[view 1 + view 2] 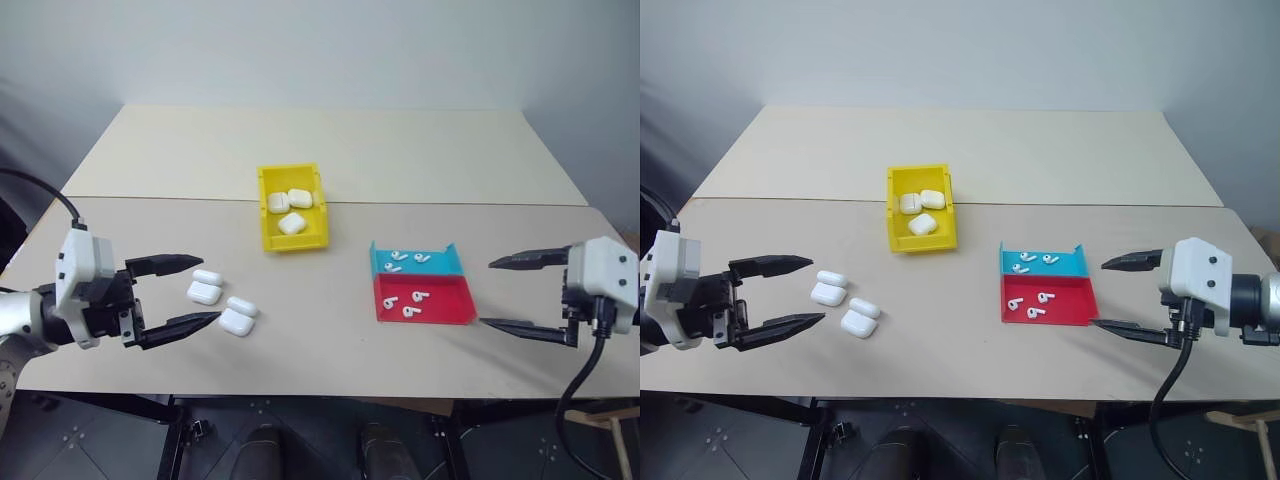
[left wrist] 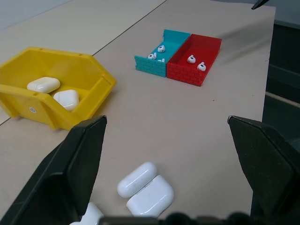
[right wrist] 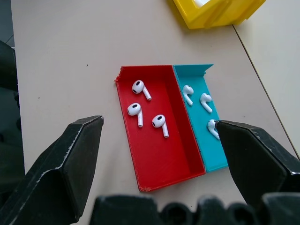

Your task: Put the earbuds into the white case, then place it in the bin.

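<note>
Two white cases lie on the table with their lids flipped open, left of centre. My left gripper hovers open just left of them, holding nothing; one case shows low between its fingers. Several earbuds lie in a red and blue tray, three in each half. To the tray's right, my right gripper stands open and empty, pointing at the earbuds. The yellow bin sits at the middle of the table, farther back, with three closed white cases inside.
The table is two beige tops joined by a seam running under the bin. A pale wall stands behind. Bare tabletop lies between the cases and the tray, and along the front edge.
</note>
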Motion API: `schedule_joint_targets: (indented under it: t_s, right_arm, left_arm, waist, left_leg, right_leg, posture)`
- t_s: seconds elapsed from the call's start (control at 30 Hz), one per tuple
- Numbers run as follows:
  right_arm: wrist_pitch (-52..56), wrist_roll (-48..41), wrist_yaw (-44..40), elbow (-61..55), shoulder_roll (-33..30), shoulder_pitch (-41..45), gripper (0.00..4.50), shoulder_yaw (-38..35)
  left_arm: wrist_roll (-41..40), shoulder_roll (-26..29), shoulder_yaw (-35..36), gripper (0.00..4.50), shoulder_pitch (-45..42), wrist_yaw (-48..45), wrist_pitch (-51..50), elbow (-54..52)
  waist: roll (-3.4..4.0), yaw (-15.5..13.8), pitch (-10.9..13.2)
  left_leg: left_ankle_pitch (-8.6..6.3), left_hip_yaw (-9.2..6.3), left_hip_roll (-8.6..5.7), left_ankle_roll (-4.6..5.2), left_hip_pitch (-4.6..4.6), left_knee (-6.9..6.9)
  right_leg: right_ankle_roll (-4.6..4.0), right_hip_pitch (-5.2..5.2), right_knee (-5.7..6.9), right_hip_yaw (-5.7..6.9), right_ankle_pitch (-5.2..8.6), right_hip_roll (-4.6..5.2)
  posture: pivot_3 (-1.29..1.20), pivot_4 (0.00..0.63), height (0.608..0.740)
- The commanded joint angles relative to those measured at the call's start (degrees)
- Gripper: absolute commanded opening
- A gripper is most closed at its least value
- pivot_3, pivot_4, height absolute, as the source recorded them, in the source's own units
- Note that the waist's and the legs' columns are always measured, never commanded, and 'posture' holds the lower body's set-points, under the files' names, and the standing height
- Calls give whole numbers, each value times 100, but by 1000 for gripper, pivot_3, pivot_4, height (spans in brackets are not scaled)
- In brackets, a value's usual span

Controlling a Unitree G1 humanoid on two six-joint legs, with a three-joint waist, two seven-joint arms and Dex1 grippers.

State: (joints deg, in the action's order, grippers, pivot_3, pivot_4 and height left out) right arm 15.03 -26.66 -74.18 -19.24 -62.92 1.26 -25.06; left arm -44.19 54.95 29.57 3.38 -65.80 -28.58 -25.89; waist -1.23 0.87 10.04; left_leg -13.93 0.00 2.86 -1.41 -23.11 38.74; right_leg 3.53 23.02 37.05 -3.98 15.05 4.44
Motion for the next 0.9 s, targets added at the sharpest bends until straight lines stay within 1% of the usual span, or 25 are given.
schedule_joint_targets:
  t_s: [0.03, 0.3, 0.43, 0.57, 0.7, 0.8, 0.87, 0.9]
  right_arm:
    - [-102, -46, 3, -33, -36, 96, 4440, -18]
    - [-122, -29, -14, 46, -61, 202, 4440, 79]
    - [-157, 24, -21, 201, -83, 379, 4440, 227]
    - [-62, 20, -38, 252, -117, 548, 4440, 329]
    - [-1, 42, -42, 238, -127, 479, 4440, 348]
    - [39, 73, -8, 208, -118, 426, 4440, 388]
    - [62, 71, 16, 181, -106, 399, 4440, 396]
    - [80, 63, 26, 169, -103, 389, 4440, 399]
  left_arm:
    - [-179, 127, 209, 4500, -11, 46, -162, -148]
    - [-97, 100, 292, 4500, 82, 320, -260, -387]
    - [205, 75, 282, 4500, 155, 970, -349, -832]
    - [191, 215, 429, 4500, 408, 1445, -888, -1379]
    - [450, 324, 474, 4500, 726, 1947, -1318, -2134]
    - [276, 773, 278, 4500, 595, 2363, -2285, -2326]
    - [55, 893, 66, 4500, 263, 2854, -3010, -2292]
    - [-65, 884, -116, 4500, -91, 3218, -3578, -2134]
  waist:
    - [0, 0, 0]
    - [0, 3, 0]
    - [0, 1, 0]
    - [0, 16, 0]
    - [-1, 9, 1]
    - [-3, -12, 1]
    - [-3, -20, 1]
    - [-3, -18, 1]
  left_leg:
    - [0, 0, 0, 0, 0, 0]
    - [0, 0, 0, 0, 0, 0]
    - [0, 0, 0, 0, 0, 1]
    - [0, 0, 0, 0, 0, 0]
    - [0, -1, 0, 0, -2, 0]
    - [0, -1, 0, 0, 2, 0]
    - [0, -2, -1, 0, 11, 0]
    - [0, -2, -1, 0, 17, -1]
  right_leg:
    - [0, 0, 0, 0, 0, 0]
    - [0, 1, 0, 0, 0, 0]
    - [0, 0, 0, 0, 0, 1]
    - [0, 1, 0, -1, 0, 0]
    - [0, 2, 0, -1, 0, 0]
    - [0, -1, 1, 0, 0, 0]
    - [0, -8, 3, 0, 0, 1]
    - [0, -14, 3, 0, 0, 0]
  posture:
    - [0, 150, 740]
    - [0, 150, 740]
    - [0, 150, 740]
    - [0, 150, 740]
    - [0, 150, 740]
    - [0, 150, 740]
    - [0, 150, 740]
    - [0, 150, 740]
